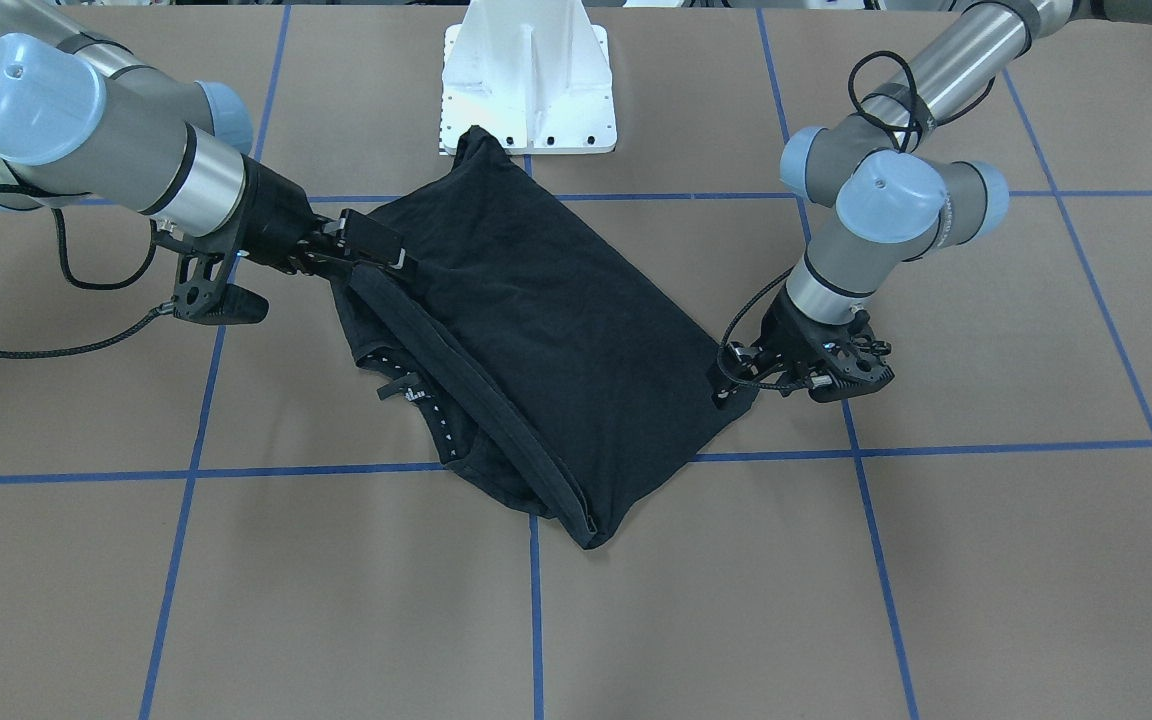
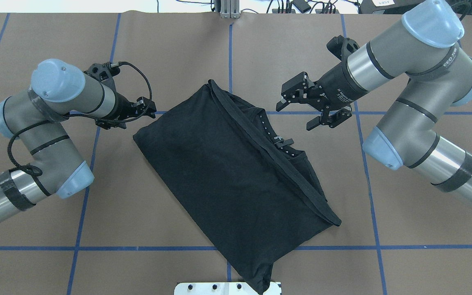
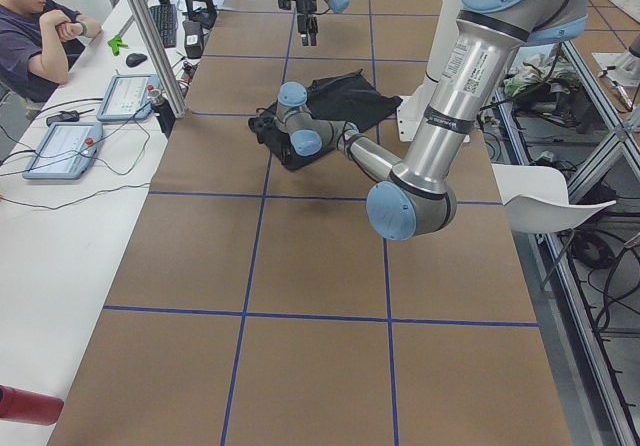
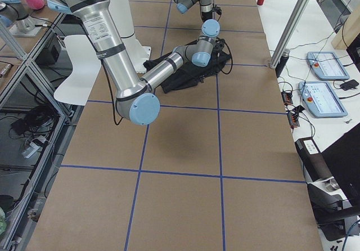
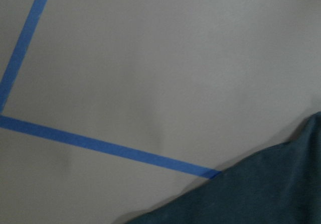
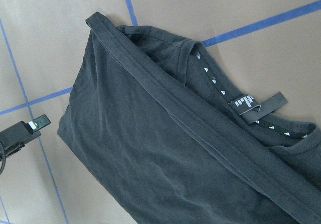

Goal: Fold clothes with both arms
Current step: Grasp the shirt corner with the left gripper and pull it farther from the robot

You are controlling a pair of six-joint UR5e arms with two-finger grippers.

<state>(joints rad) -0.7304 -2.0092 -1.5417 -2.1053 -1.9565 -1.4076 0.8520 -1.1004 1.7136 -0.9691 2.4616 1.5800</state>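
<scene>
Shirt: the black T-shirt [image 2: 228, 180] lies folded and slanted in the middle of the brown surface [image 2: 404, 254]. One end reaches the white pedestal [image 1: 528, 80] at the robot's edge.
Collar: it peeks out along the shirt's right side and has a small label [image 6: 257, 103].
Left claw: the left claw [image 2: 149, 107] sits low, just beside a shirt corner. Its fingers are wide apart.
Right claw: the right claw [image 2: 297, 112] hangs near the collar with its fingers wide apart, holding nothing.
</scene>
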